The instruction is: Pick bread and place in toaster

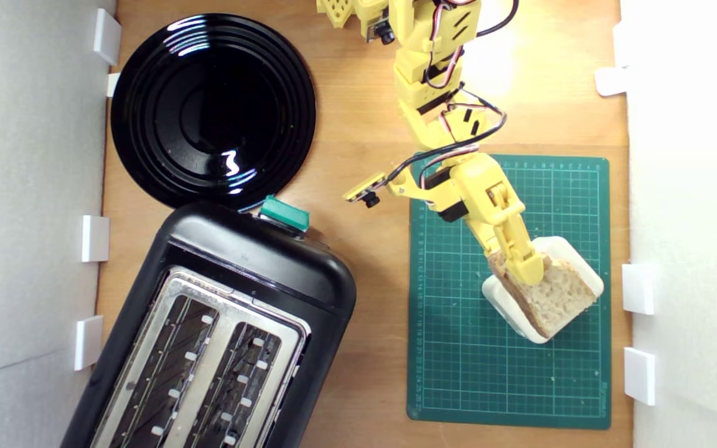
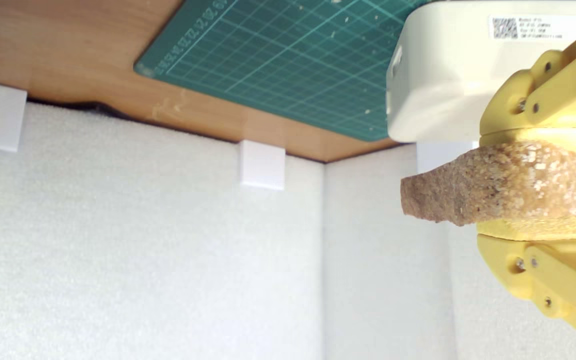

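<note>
The bread [image 1: 561, 295], a half-slice with pale holey crumb and a brown crust, lies over a cream rounded block [image 1: 576, 255] on the green cutting mat [image 1: 458, 373]. My yellow gripper [image 1: 529, 267] is shut on its crust end. In the wrist view the bread [image 2: 493, 185] is pinched between the two yellow fingers of the gripper [image 2: 530, 182], and one finger lies between it and the cream block [image 2: 443, 75]. The black toaster [image 1: 259, 261], with two open slots and a green lever knob [image 1: 284, 213], stands at the exterior view's lower left, well apart from the gripper.
A round black plate [image 1: 212, 109] sits behind the toaster at the exterior view's upper left. White foam walls [image 1: 28, 186] with small white clips [image 1: 638, 289] edge the wooden table on both sides. Bare wood [image 1: 377, 311] separates the toaster from the mat.
</note>
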